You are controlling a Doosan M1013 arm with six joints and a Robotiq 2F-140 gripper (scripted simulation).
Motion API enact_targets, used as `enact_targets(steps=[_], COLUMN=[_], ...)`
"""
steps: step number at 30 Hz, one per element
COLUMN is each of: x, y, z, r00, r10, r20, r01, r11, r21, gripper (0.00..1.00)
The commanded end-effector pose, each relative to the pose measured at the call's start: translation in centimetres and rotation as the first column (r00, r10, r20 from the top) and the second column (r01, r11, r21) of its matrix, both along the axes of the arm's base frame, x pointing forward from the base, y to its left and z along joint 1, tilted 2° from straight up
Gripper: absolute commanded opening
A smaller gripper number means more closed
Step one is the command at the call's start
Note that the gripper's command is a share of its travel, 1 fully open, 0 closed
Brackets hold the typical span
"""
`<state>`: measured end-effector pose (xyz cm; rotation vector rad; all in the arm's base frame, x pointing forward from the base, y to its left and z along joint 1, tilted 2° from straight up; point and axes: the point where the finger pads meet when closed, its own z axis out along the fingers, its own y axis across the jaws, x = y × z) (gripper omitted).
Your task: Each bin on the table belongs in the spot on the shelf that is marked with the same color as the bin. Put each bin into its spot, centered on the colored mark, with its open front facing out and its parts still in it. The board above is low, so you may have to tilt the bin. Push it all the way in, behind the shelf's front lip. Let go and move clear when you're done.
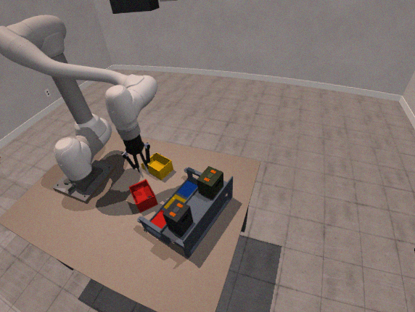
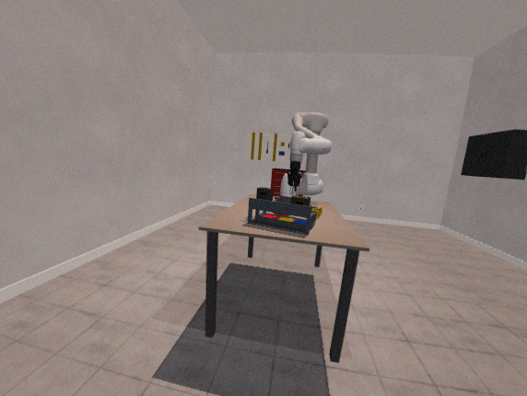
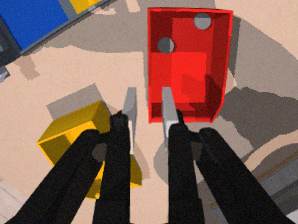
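Note:
My gripper [image 1: 143, 168] [image 2: 295, 189] [image 3: 149, 100] hangs above the table, its fingers a small way apart with nothing between them. A red bin [image 1: 143, 197] [image 3: 190, 75] stands on the table with its open side up and two round grey parts inside. A yellow bin [image 1: 159, 167] [image 2: 319, 212] [image 3: 95, 112] stands beside the gripper; the fingers partly cover it in the wrist view. The low shelf [image 1: 214, 218] [image 2: 276, 207] bears a red mark [image 1: 159, 219] [image 2: 270, 216], a yellow mark [image 1: 173, 199] [image 2: 286, 219] and a blue mark [image 1: 188, 189] [image 2: 300, 221] [image 3: 35, 22]. I see no blue bin.
Two dark boxes with orange patches stand on the shelf's upper board, one [image 1: 210, 183] [image 2: 300, 201] near the blue mark's end and one [image 1: 178, 219] [image 2: 264, 193] near the red mark's end. The shelf's end walls rise at both sides of the marks.

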<state>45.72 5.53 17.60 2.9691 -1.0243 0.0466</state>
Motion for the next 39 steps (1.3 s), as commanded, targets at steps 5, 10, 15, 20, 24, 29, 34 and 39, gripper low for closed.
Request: enact_targets(steps=[5, 10, 15, 20, 24, 29, 34, 39], x=[0.0, 0.0, 0.0, 0.0, 0.0, 0.0, 0.0, 0.1], y=[0.0, 0.0, 0.0, 0.0, 0.0, 0.0, 0.0, 0.0], z=[0.0, 0.0, 0.0, -0.1, -0.2, -0.7, -1.5, -2.0], r00=[1.0, 1.0, 1.0, 1.0, 1.0, 1.0, 1.0, 1.0], r10=[0.0, 0.0, 0.0, 0.0, 0.0, 0.0, 0.0, 0.0], r20=[0.0, 0.0, 0.0, 0.0, 0.0, 0.0, 0.0, 0.0], r01=[0.0, 0.0, 0.0, 0.0, 0.0, 0.0, 0.0, 0.0], r11=[1.0, 1.0, 1.0, 1.0, 1.0, 1.0, 1.0, 1.0], r21=[0.0, 0.0, 0.0, 0.0, 0.0, 0.0, 0.0, 0.0], gripper=[0.24, 0.24, 0.24, 0.24, 0.24, 0.24, 0.24, 0.24])
